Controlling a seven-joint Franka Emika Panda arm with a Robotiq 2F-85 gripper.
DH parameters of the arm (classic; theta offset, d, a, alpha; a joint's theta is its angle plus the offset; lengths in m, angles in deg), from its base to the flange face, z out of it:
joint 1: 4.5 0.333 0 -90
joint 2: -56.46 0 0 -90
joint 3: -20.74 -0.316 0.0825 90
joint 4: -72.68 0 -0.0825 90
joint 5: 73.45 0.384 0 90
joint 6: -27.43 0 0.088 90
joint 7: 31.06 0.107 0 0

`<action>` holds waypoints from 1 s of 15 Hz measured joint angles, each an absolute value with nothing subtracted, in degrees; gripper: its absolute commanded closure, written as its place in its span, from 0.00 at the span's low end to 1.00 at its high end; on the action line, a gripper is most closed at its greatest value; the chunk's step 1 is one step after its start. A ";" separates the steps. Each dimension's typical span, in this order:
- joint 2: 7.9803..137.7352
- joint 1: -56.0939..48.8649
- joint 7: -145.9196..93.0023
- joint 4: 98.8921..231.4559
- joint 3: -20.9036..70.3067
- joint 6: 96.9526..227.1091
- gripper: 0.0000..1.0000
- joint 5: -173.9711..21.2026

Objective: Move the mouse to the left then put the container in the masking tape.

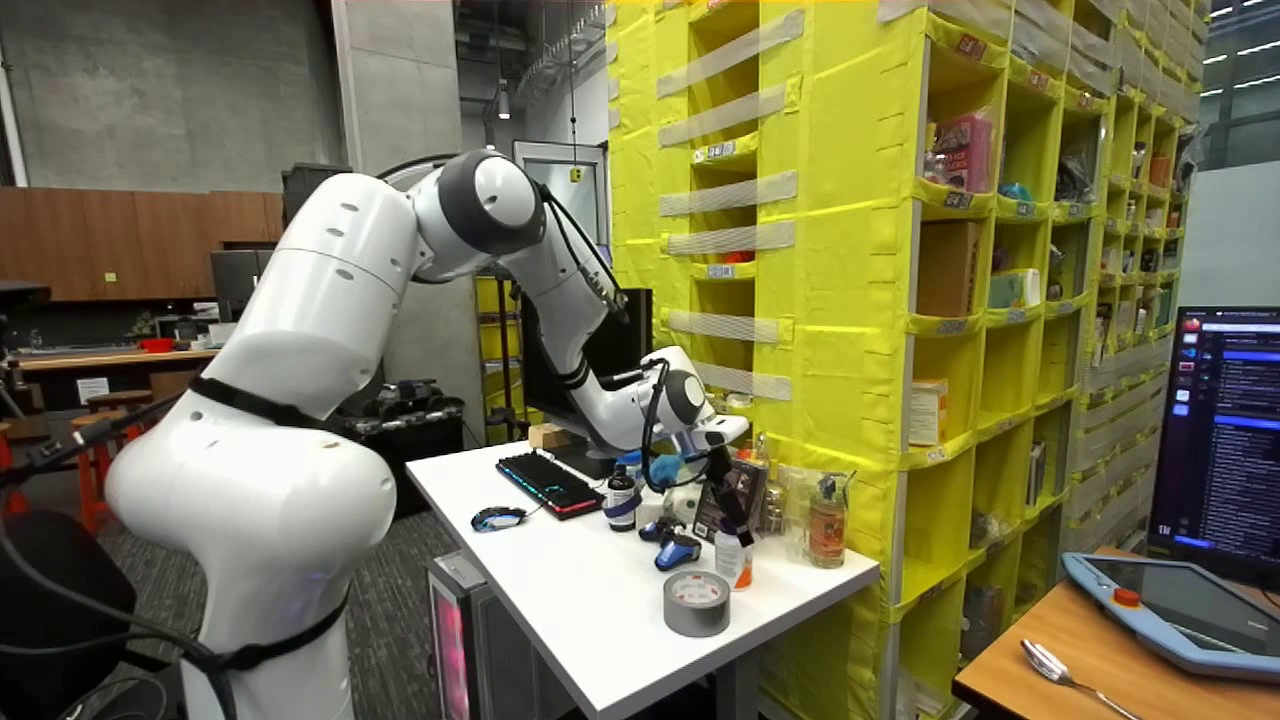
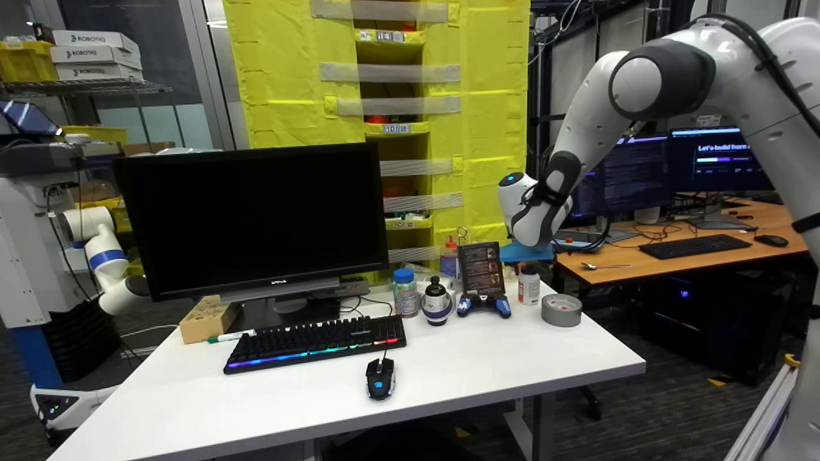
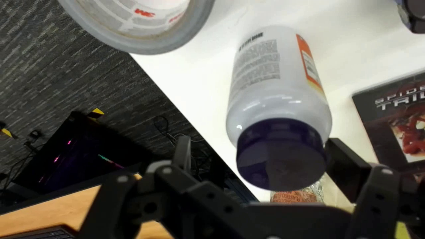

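Observation:
The container, a white bottle with an orange label stripe and a dark purple cap, stands upright on the table. My gripper is open around its cap in the wrist view. The right finger is close beside the cap, and whether it touches cannot be told; a wide gap separates the left finger from it. Beside the container lies the grey masking tape, flat, its hole facing up. The black mouse with a blue light rests by the keyboard's near right corner, far from the gripper.
A lit keyboard lies before the monitor. Close to the container are a blue game controller, an upright dark case and a spray bottle. A dark bottle and blue-lidded jar stand further along.

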State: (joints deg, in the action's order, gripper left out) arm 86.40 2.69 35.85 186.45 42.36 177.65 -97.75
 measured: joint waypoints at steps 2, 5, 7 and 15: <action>86.08 2.69 35.83 186.93 42.14 177.55 0.32 -97.75; 85.53 2.69 35.82 187.25 41.62 177.55 0.56 -97.75; 85.03 2.70 35.78 187.42 41.38 177.54 0.59 -97.75; 84.61 2.81 35.80 187.66 40.88 177.55 0.60 -97.79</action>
